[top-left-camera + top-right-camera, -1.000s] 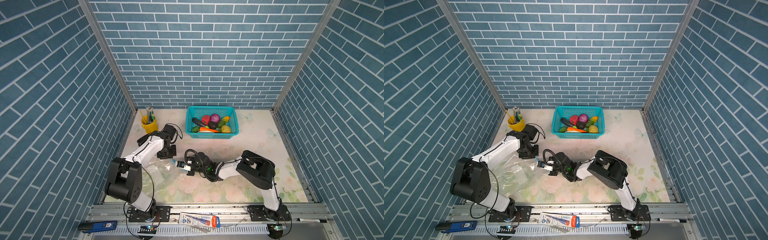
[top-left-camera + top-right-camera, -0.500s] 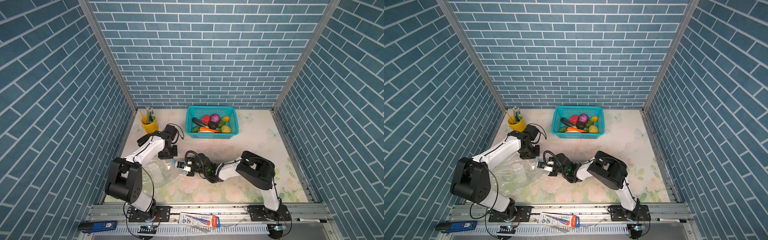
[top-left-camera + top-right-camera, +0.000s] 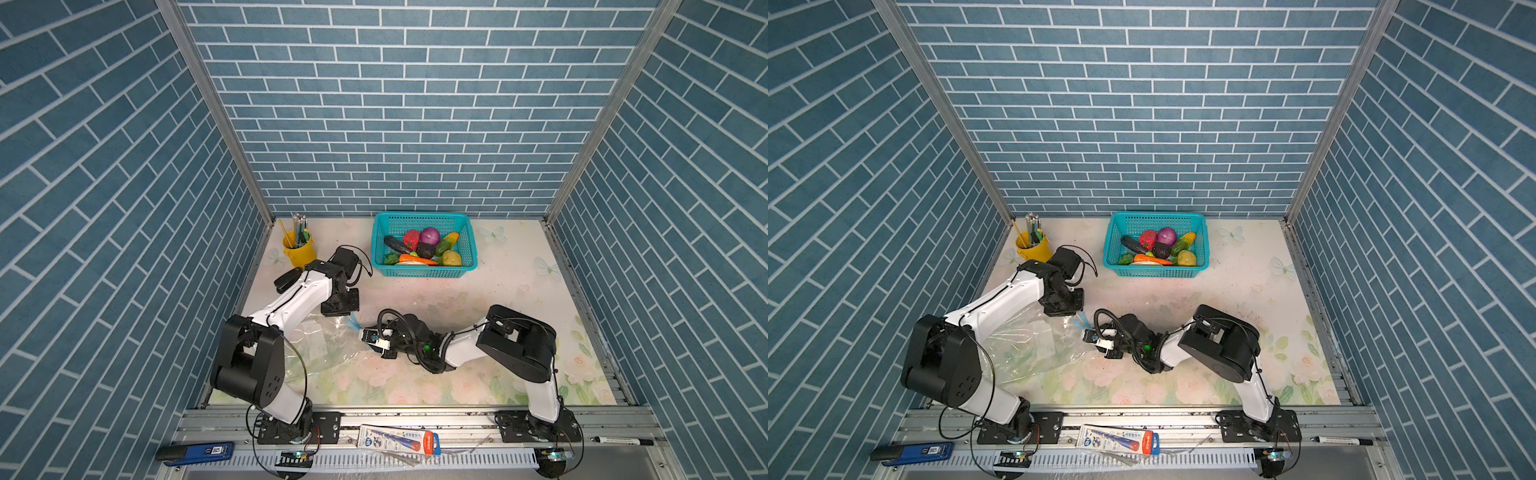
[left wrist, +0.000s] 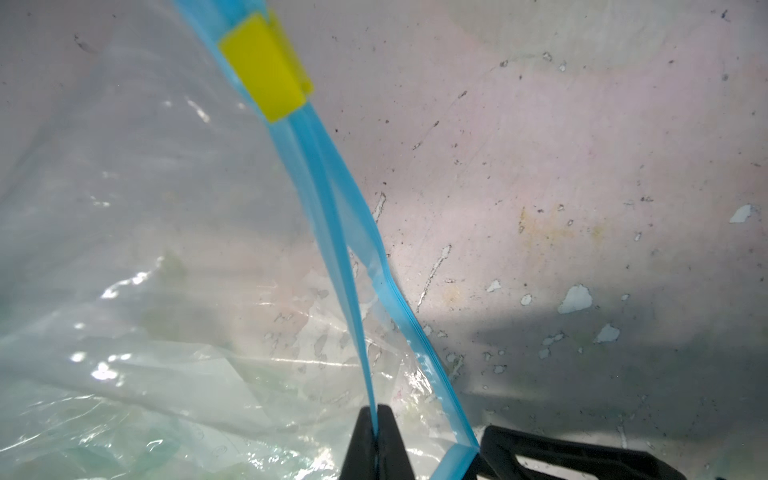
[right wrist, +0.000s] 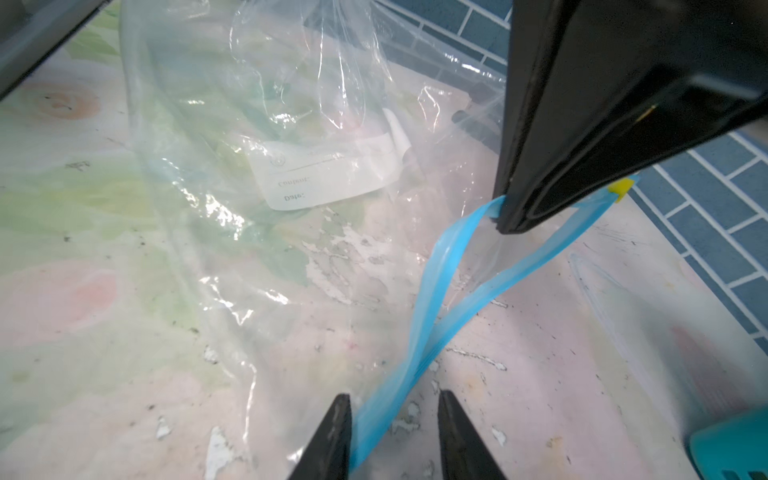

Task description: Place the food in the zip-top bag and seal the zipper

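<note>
Your zip-top bag (image 3: 320, 353) lies crumpled on the table (image 3: 478, 299) in the lower left of both top views. It looks empty, with only a white label showing through the clear film. The food (image 3: 422, 249) sits well apart from it, in the teal basket (image 3: 424, 272) at the upper middle.

Treat the bag as very light, limp and slick. The film folds on itself, will drift with any tug and gives you nothing stiff to push against. The zipper (image 4: 332, 199) is the one firmer part, a light-blue band that keeps its shape, so take hold there.

Your left claw (image 4: 376, 432) is pressed together on one lip of that band, at the bottom middle of the left wrist view. The other lip runs free just beside it, and the yellow slider tab (image 4: 264, 68) sits further along at the upper left. Your right claw (image 5: 390, 436) stands spread at the bottom of the right wrist view, with the band passing between its tips. I judge it grips nothing.

Pinch a single lip flat across the band, not the film below it, which would likely slip out. Draw the lips apart gently, because a hard pull will probably drag the whole bag instead of opening the mouth. The toy vegetables look hard and smooth, so take the rounder ones across the middle.
</note>
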Available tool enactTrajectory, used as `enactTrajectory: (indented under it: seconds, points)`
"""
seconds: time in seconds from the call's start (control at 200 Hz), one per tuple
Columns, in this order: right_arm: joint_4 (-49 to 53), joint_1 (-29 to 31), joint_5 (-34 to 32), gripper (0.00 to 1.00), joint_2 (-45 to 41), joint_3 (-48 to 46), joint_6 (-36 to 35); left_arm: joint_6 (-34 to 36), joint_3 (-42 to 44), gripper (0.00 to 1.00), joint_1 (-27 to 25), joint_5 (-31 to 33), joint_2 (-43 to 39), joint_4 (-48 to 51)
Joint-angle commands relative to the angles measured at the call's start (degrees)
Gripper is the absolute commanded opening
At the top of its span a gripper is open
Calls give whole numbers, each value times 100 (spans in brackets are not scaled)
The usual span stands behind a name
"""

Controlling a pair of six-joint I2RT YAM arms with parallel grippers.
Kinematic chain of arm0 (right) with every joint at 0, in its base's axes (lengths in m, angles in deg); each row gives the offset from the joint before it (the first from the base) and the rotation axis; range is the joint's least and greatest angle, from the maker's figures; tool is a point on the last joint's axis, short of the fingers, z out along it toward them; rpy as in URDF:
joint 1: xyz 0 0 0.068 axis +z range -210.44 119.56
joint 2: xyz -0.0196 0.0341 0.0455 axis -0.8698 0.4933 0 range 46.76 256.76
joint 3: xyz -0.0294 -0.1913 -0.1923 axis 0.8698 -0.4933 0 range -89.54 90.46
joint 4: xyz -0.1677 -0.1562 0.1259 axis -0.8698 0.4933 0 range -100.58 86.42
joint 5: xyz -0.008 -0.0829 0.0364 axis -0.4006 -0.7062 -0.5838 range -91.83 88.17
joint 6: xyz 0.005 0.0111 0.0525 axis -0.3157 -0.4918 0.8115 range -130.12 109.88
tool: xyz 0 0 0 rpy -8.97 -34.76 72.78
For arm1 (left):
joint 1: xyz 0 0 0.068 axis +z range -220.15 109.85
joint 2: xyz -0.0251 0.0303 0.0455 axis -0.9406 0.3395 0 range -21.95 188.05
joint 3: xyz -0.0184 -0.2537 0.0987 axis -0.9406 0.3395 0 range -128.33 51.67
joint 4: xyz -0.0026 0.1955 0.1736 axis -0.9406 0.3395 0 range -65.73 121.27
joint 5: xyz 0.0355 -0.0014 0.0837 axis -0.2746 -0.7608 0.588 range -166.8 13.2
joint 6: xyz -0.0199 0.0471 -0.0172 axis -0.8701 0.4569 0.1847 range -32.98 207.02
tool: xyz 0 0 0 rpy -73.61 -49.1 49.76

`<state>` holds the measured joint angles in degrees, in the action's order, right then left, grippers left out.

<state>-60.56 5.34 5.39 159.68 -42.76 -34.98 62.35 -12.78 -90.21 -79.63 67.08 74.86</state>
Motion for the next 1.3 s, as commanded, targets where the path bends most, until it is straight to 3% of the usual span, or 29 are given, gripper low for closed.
enactTrajectory:
  seconds: [0.0, 0.06, 0.235, 0.43, 0.71, 1.095, 1.29]
  points:
    - [70, 40, -168, 37, -629, -207, 272, 6, -91, 4, -83, -62, -88, 48]
    - [320, 35, -186, 37, -896, -246, 400, 12, -69, 3, -95, -84, -112, 42]
    - [1676, -75, -1342, 45, -1661, 22, 466, 40, -34, 0, -121, -148, -227, -24]
    - [3938, -858, -1855, 47, -1943, 1174, 850, 38, -13, 0, -159, -320, -270, -136]
    - [6359, -2035, -1489, 47, -1360, 3290, 2244, 40, -24, 0, -195, -535, -264, -245]
    - [8960, -3026, -777, 48, 593, 6370, 3965, 32, -42, 0, -226, -706, -214, -304]
    - [9841, -3203, -122, 44, 1473, 7381, 4200, 41, -24, 0, -235, -684, -194, -298]
